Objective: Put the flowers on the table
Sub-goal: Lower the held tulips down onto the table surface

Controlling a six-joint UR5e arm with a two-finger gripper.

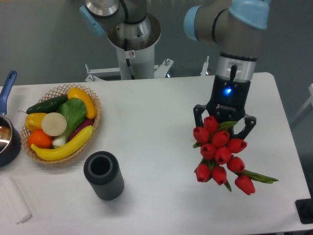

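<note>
The flowers (220,154) are a bunch of red tulips with green leaves, over the right part of the white table (156,117). My gripper (222,131) points down at the far end of the bunch. Its two black fingers (198,116) stand on either side of the upper blooms and close in behind them, holding the bunch. The fingertips and the stems are hidden behind the blooms. A green leaf sticks out at the bunch's lower right. I cannot tell whether the blooms touch the tabletop.
A dark cylindrical vase (103,175) stands at the front centre-left. A wicker basket (93,127) of fruit and vegetables sits at the left. A pot with a blue handle (7,132) is at the left edge. A white cloth (13,199) lies at the front left.
</note>
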